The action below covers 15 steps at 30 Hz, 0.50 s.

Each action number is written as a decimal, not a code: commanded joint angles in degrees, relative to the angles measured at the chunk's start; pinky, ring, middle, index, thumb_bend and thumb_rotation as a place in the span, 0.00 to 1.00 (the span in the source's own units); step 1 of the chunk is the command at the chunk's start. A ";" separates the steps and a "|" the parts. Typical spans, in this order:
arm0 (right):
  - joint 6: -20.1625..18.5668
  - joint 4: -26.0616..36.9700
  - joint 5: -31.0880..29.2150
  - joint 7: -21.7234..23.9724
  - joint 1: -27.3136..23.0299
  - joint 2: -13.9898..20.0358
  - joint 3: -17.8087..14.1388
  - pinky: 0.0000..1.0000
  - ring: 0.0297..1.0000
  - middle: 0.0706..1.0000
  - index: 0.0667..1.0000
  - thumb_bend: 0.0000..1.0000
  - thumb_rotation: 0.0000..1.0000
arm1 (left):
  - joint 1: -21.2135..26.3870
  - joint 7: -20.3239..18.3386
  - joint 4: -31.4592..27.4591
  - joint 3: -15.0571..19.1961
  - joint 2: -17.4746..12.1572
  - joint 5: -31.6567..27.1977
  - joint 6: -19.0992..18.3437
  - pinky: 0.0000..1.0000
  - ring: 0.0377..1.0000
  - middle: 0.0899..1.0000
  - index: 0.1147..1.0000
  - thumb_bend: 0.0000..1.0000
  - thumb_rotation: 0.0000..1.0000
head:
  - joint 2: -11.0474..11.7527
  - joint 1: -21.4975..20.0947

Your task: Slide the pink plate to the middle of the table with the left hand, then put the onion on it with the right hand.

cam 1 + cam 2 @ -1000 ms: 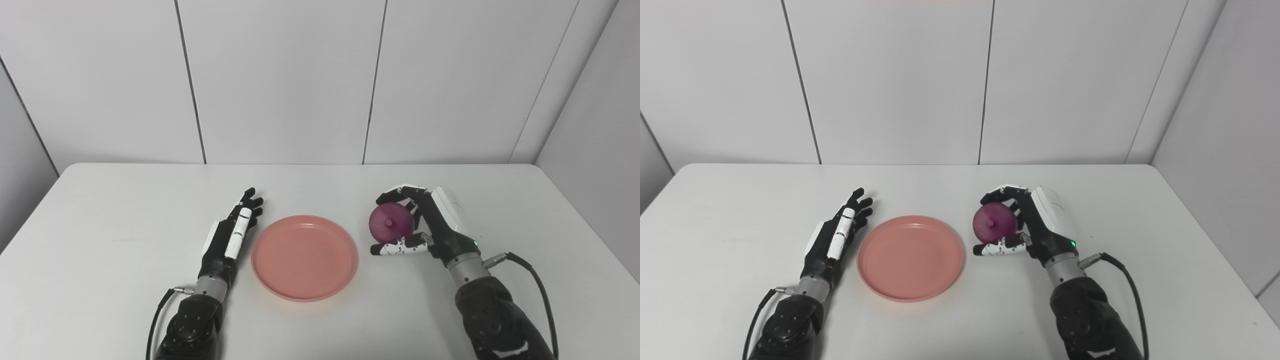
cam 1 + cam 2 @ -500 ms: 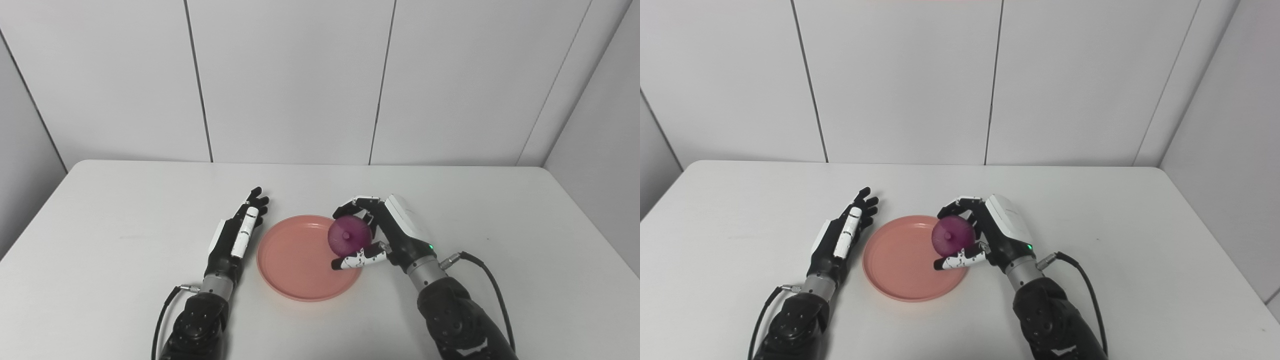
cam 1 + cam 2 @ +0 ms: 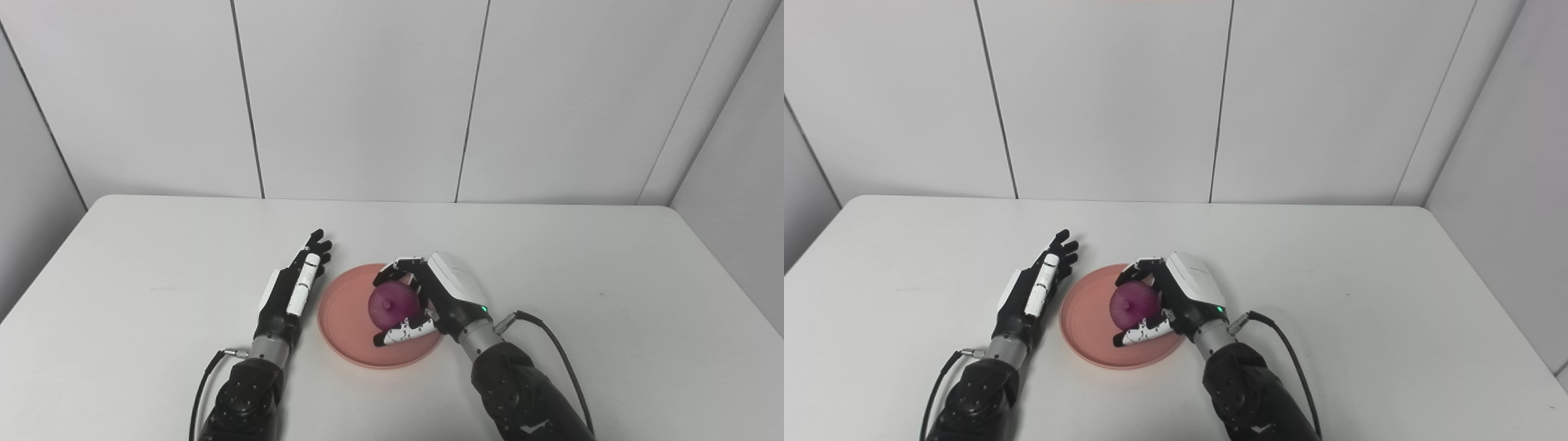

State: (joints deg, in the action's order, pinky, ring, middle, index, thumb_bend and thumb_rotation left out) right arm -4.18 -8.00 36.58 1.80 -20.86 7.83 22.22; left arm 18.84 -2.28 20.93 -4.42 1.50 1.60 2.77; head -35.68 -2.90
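The onion [image 3: 392,304], purple, sits over the middle of the pink plate [image 3: 343,318], enclosed by my right hand [image 3: 438,294], whose fingers [image 3: 398,267] and thumb are clamped around it; whether it touches the plate cannot be told. My left hand [image 3: 294,288] lies just beside the plate's left rim, fingers extended, holding nothing, on the white table [image 3: 153,275].

Lab: bare white table [image 3: 612,257], panelled walls [image 3: 355,92]

The left hand [image 3: 293,289] lies flat, fingers straight and pointing away (holding nothing). The right hand [image 3: 429,297] is curled, fingers above and thumb below, its wrist bent inward toward the other arm.
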 commanded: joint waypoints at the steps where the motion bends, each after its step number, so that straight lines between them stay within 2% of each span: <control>1: 3.98 0.14 0.34 -1.68 -3.35 -0.56 0.14 0.27 0.33 0.39 0.49 0.52 0.00 | 0.13 -0.94 -0.24 -0.46 1.05 -0.71 -0.68 0.93 0.92 0.91 0.91 0.57 1.00 | 0.00 0.08; 8: 5.74 -3.39 2.70 -2.88 -4.06 -0.35 1.90 0.33 0.38 0.39 0.50 0.52 0.00 | 0.07 -0.84 -0.62 -0.40 1.19 -0.74 -0.97 0.92 0.92 0.91 0.91 0.57 1.00 | -0.13 0.08; 13: 6.78 -4.34 4.06 -3.69 -4.15 0.17 2.63 0.44 0.46 0.41 0.49 0.52 0.00 | 0.02 -1.01 -0.60 -0.43 1.10 -0.79 -0.75 0.92 0.92 0.91 0.91 0.57 1.00 | -0.13 0.09; 15: 7.59 -4.62 4.59 -4.17 -4.19 0.52 2.97 0.53 0.54 0.43 0.48 0.52 0.00 | 0.00 -1.27 -0.59 -0.33 1.11 -1.17 -0.72 0.93 0.92 0.91 0.92 0.56 1.00 | -0.19 0.04</control>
State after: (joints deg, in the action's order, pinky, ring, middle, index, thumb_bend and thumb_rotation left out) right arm 0.99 -12.97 40.21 -1.56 -22.67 7.71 25.00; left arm 18.75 -2.29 20.86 -4.39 1.58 1.33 2.77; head -35.86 -2.81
